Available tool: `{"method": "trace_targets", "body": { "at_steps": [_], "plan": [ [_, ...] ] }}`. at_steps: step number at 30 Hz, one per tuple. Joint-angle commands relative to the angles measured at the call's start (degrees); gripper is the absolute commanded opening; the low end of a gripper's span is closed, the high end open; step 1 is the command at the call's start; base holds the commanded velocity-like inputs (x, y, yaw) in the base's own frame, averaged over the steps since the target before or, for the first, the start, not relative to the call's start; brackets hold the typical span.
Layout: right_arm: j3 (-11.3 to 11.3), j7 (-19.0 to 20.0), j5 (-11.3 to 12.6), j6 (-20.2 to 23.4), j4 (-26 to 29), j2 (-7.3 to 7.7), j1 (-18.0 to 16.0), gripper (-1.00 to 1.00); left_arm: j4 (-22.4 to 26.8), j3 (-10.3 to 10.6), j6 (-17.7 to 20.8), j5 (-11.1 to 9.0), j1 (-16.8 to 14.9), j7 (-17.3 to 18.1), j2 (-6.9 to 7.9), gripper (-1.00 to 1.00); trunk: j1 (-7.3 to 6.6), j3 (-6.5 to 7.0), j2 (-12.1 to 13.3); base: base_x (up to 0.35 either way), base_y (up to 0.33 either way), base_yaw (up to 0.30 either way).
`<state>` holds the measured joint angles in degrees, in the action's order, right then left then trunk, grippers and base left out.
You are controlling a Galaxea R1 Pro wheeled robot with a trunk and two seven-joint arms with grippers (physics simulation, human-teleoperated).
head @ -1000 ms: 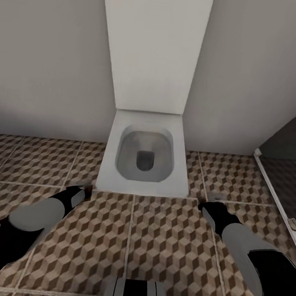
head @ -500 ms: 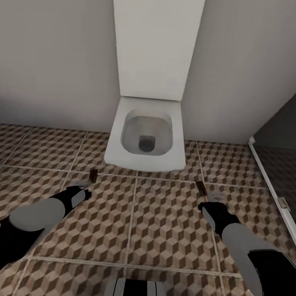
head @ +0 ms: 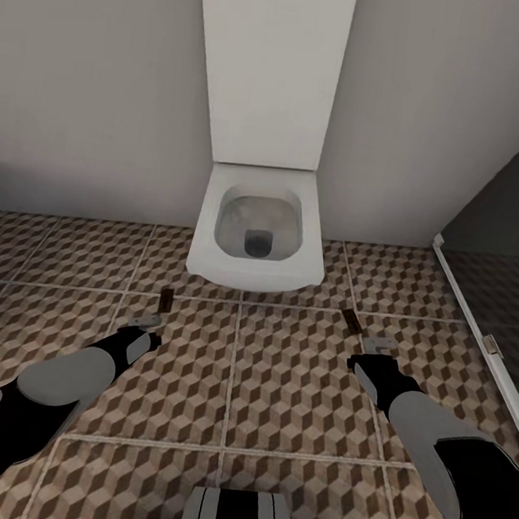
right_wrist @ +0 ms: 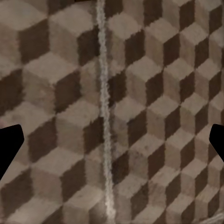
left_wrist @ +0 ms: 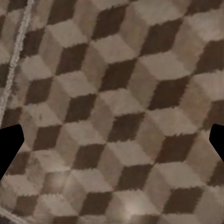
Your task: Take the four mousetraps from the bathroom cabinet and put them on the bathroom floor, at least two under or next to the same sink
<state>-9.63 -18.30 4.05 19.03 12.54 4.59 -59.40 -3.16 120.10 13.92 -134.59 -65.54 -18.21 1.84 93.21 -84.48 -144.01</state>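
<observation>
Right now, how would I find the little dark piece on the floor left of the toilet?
Start at the white toilet against the wall. Drop to the patterned tile floor just in front of its left corner: the mousetrap is a tiny dark brown strip lying there, ahead of the robot's left gripper. Its twin lies off the toilet's right corner instead.

Head camera looks down; wrist cameras (close) share bathroom floor (head: 295, 388).

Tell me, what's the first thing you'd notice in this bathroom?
The white toilet against the wall, lid up, dead centre. Next comes the floor with its brown cube-pattern tiles, where two tiny dark mousetraps lie: one ahead of the left gripper, one ahead of the right gripper.
</observation>
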Motion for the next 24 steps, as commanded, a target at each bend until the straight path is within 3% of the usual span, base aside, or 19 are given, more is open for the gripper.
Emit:
{"method": "trace_targets", "body": {
  "at_steps": [1, 4, 9, 11, 24],
  "plan": [
    [-0.5, -0.2, 0.4, 0.4, 0.1, 0.04, 0.0, 1.00, 0.0, 0.5, 0.2, -0.4, 0.0, -0.2, -0.02, 1.00, -0.01, -0.04, 0.0, -0.011, 0.000, 0.000],
    [-0.5, -0.2, 0.4, 0.4, 0.1, 0.06, 0.0, 1.00, 0.0, 0.5, 0.0, -0.4, 0.0, -0.2, -0.07, 1.00, -0.01, -0.04, 0.0, -0.007, 0.000, 0.000],
    [-0.5, 0.1, 0.9, 0.7, 1.0, 0.02, -1.6, 1.00, 0.7, 0.1, 0.1, -0.4, -1.6, 0.1, -1.66, 1.00, -0.01, -0.04, 0.0, 0.000, 0.000, 0.000],
    [-0.5, 0.1, 0.9, 0.6, 0.9, 0.20, -2.3, 1.00, 0.8, 0.1, 0.1, -0.4, -2.1, 0.1, -1.43, 1.00, -0.01, -0.04, 0.0, 0.000, 0.000, 0.000],
    [-0.6, 0.0, 0.4, 0.2, 0.4, 0.17, 1.0, 1.00, 2.9, 0.0, 0.1, -0.4, 2.0, 0.0, -1.41, 1.00, -0.01, -0.04, 0.0, -0.013, 0.000, 0.000]
  ]
}}
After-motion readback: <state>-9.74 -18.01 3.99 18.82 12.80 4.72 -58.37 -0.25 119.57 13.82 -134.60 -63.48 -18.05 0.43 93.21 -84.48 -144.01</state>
